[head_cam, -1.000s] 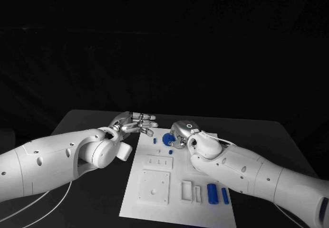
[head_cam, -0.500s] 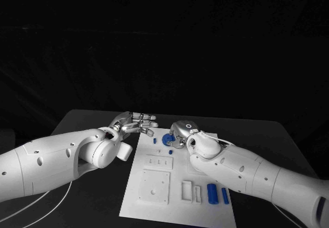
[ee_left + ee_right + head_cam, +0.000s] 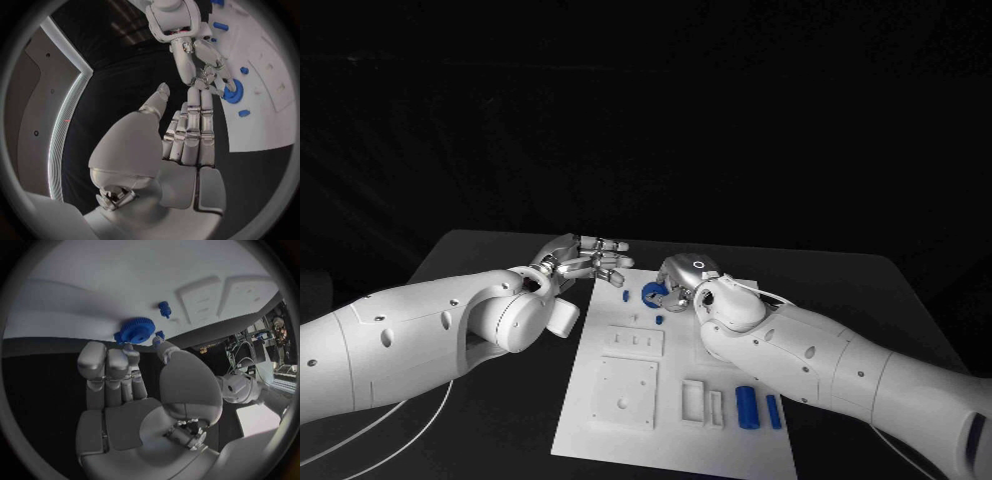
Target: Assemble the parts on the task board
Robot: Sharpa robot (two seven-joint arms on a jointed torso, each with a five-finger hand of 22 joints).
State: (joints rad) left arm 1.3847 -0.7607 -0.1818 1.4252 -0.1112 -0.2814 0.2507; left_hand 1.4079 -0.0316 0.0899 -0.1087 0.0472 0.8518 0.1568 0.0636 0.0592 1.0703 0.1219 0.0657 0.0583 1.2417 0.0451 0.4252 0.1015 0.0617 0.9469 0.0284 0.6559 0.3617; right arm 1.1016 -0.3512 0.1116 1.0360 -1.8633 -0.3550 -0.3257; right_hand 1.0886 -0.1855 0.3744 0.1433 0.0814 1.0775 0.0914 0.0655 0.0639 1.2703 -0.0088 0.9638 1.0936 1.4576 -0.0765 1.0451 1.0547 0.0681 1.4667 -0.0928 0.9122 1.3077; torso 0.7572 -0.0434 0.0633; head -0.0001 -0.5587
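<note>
On the black table (image 3: 488,250) in the head view lies the white task board (image 3: 678,420), long and narrow, running away from the robot. The left hand (image 3: 581,260) hovers at the board's far left corner, over the table edge of the board, with its fingers close together and nothing between them. The right hand (image 3: 678,283) is at the far end of the board, and its fingers are closed around a round blue gear (image 3: 653,293) that sits on the board there. Just beside the gear is a small blue part (image 3: 626,296), and a little nearer another small blue peg (image 3: 659,320). At the near right corner of the board two long blue pins (image 3: 749,408) lie side by side, next to white raised blocks.

From the left wrist view, the left hand (image 3: 187,135) has its fingers stretched almost straight and close together, the thumb apart, and it holds nothing. Beyond its fingertips the right hand (image 3: 203,65) touches the blue gear (image 3: 234,93) on the white board (image 3: 262,125).

From the right wrist view, the right hand (image 3: 128,375) reaches to the blue gear (image 3: 134,330), with its fingertips (image 3: 131,351) against the toothed rim. The gear rests on the board (image 3: 125,280), and the small blue peg (image 3: 164,309) stands near it, apart from the hand.
</note>
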